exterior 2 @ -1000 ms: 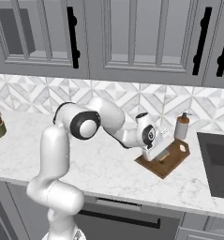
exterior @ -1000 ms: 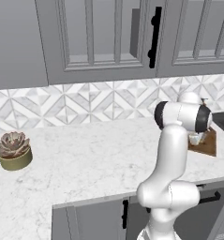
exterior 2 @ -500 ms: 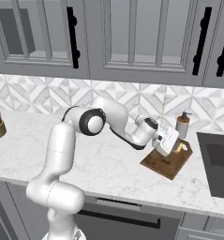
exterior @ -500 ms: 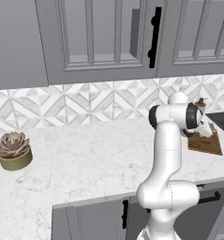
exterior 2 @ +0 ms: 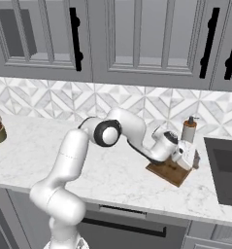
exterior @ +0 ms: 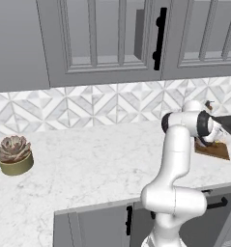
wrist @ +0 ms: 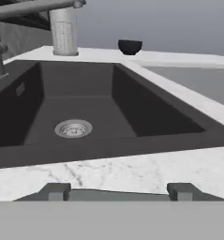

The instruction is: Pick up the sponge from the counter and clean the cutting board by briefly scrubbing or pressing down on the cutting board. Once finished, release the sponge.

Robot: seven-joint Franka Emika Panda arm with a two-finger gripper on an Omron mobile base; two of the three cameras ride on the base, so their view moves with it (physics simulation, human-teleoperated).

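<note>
1. The gripper (exterior 2: 195, 159) hangs low over the right end of the cutting board (exterior 2: 167, 172), close to the dispenser bottle; its fingers (wrist: 57, 191) stand wide apart with the sponge held between them.
2. I can just make out the sponge.
3. The sink (wrist: 85, 112) drops away just past the board's right end.
4. A dispenser bottle (exterior 2: 188, 130) stands behind the board; bare marble runs left to a potted plant (exterior: 13, 154).

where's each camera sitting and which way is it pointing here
Left base view: behind the arm on its left, facing the counter and backsplash; the arm rises at lower right.
Right base view: behind on the right, same counter; the arm reaches to the cutting board.
Hand view: on the hand, facing the sink; fingertips at bottom.
Both base views share the cutting board and succulent pot.
</note>
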